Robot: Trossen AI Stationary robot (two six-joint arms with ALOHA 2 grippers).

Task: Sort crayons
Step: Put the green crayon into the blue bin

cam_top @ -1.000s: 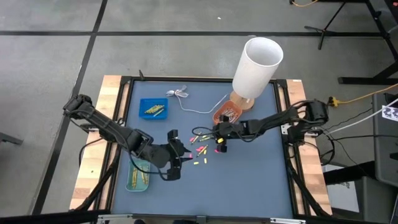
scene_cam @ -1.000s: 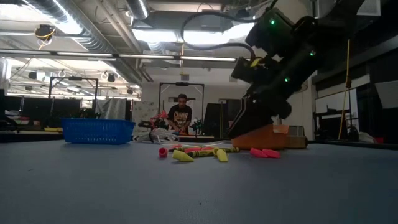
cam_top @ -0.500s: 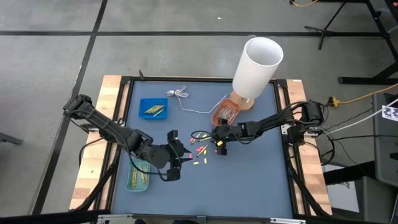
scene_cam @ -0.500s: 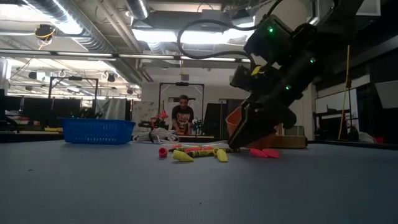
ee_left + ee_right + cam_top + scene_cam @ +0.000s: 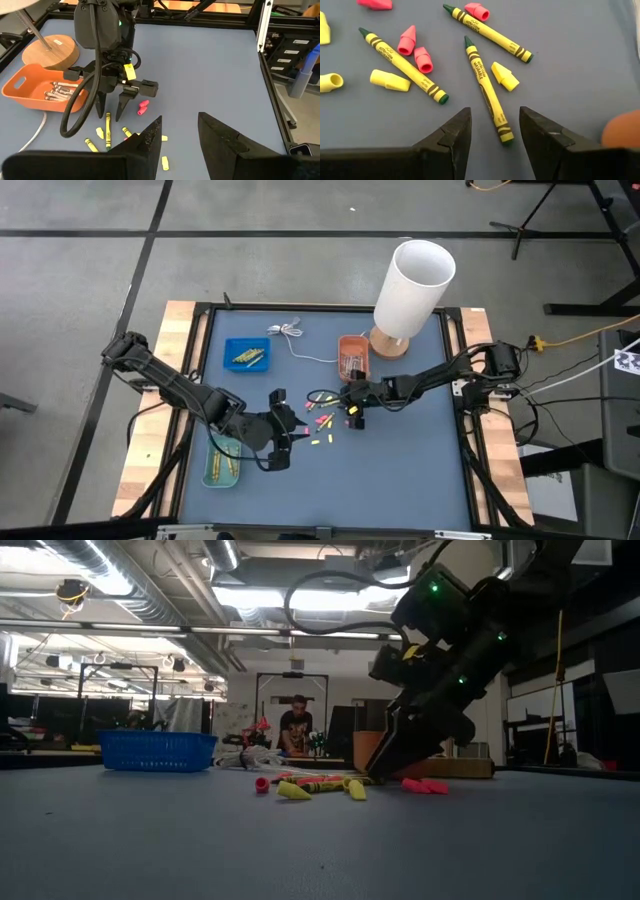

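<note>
3 crayons (image 5: pixel 485 90) — right end effector (image 5: pixel 495 131) spread above

Green tray (image 5: pixel 222 467) contents too small to tell, perhaps crayons; left arm partly covers tray.

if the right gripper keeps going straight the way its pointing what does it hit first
Most likely the yellow crayon with a green tip lying between the open fingers of the right gripper, then the blue-grey table mat beneath it; depth is uncertain.

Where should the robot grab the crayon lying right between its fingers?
Mid-shaft, from straight above. The crayon lies flat, pointing away between the right gripper's open fingers, so they would close across its thin width. A yellow cap sits beside it.
</note>
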